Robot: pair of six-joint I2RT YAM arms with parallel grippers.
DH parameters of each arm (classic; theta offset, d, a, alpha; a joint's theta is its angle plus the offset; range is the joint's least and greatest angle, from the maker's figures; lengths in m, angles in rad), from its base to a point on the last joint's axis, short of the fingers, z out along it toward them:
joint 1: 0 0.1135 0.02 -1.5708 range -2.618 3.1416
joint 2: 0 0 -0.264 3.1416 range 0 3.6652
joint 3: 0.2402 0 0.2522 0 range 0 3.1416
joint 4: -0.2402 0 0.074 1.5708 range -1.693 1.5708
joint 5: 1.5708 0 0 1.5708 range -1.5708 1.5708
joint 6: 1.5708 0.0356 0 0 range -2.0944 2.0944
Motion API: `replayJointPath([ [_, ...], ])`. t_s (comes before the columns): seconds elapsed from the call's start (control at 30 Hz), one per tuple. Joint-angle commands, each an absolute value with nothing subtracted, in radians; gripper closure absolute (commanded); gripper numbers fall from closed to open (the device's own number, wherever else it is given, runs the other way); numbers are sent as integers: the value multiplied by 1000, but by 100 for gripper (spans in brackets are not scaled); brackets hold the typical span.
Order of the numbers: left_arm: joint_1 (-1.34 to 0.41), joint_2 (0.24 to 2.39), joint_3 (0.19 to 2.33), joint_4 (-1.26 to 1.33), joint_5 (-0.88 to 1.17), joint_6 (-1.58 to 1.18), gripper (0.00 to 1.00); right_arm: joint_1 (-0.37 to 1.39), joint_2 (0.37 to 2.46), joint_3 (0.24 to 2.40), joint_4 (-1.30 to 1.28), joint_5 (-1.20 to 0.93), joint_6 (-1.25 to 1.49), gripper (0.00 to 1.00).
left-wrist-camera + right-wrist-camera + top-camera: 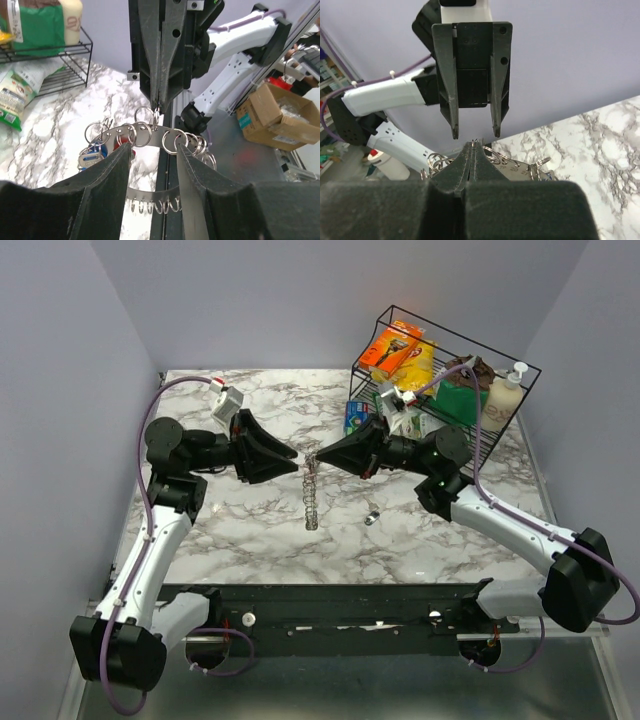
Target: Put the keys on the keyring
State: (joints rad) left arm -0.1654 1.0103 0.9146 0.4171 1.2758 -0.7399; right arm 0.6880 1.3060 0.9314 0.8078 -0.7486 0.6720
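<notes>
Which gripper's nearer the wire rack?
Right. The right gripper is just left of the wire rack, pinching the keyring; the left gripper lies beyond it, farther left.

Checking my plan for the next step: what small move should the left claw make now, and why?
Probably ease the left claw forward and shut it on the keyring. Its jaws stand open just short of it, gripping nothing, while the shut right claw holds it hanging. A small silver piece, likely a key, lies loose on the table.
</notes>
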Motion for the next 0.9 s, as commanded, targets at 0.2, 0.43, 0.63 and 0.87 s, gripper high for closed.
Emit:
replayJointPath([
  [0.2, -221, 1181, 903, 1491, 1273, -1538, 49, 692, 1310, 953, 1012, -726, 778, 99],
  [0.43, -222, 1262, 920, 1683, 1272, -1701, 56, 692, 1295, 954, 994, -727, 764, 99],
  [0.63, -222, 1261, 923, 1675, 1272, -1694, 57, 692, 1296, 954, 982, -723, 753, 99],
  [0.87, -232, 1252, 914, 1640, 1290, -1658, 61, 692, 1310, 959, 991, -719, 764, 99],
])
